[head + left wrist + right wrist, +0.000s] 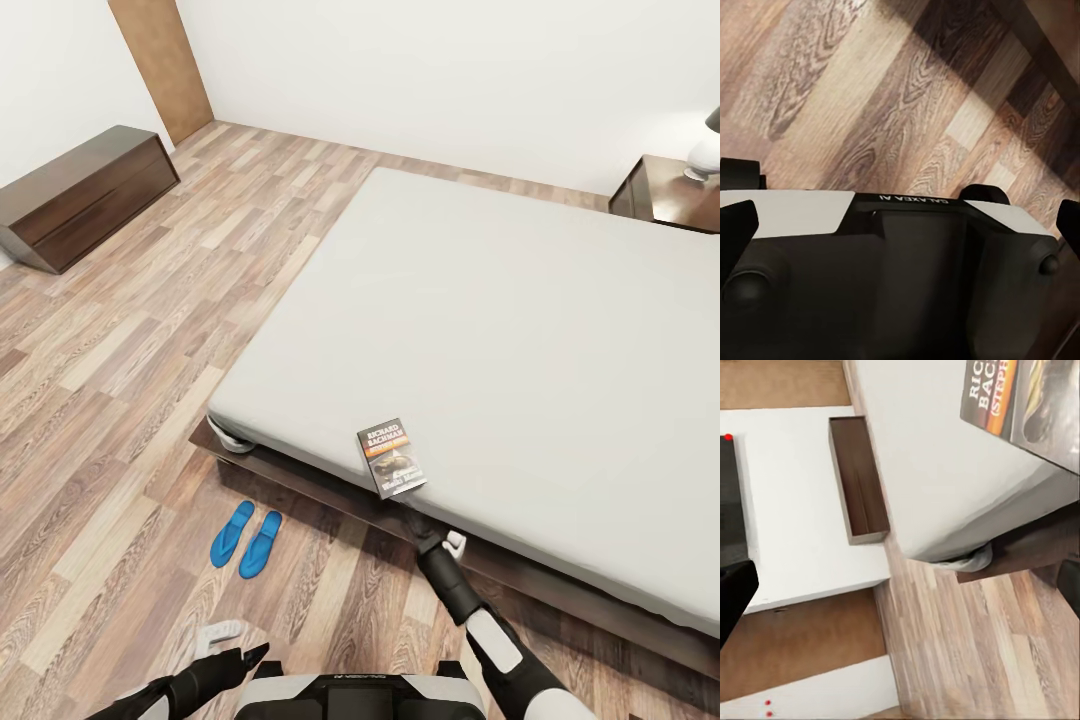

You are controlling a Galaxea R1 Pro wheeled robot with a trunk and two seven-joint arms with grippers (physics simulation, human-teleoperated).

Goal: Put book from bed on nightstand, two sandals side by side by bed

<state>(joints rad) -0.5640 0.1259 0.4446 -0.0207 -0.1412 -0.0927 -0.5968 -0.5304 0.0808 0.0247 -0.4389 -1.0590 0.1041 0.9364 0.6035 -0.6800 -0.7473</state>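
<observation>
The book point(390, 457) lies flat on the grey mattress of the bed point(520, 330), close to its near edge. In the right wrist view the book point(1020, 397) sits ahead of the fingers, with the mattress corner beside it. My right gripper point(420, 525) hangs just below the bed's edge, a short way from the book, open and holding nothing. The two sandals point(247, 538), bright blue, lie side by side on the wood floor beside the bed's near corner. My left gripper point(238, 655) is low by my trunk, open and empty, a little short of the sandals.
A nightstand point(668, 190) with a lamp point(704, 150) stands at the bed's far right. A long low dark cabinet point(85, 195) sits against the left wall, and a brown door point(160, 65) is beyond it. The dark bed frame point(300, 480) juts out under the mattress.
</observation>
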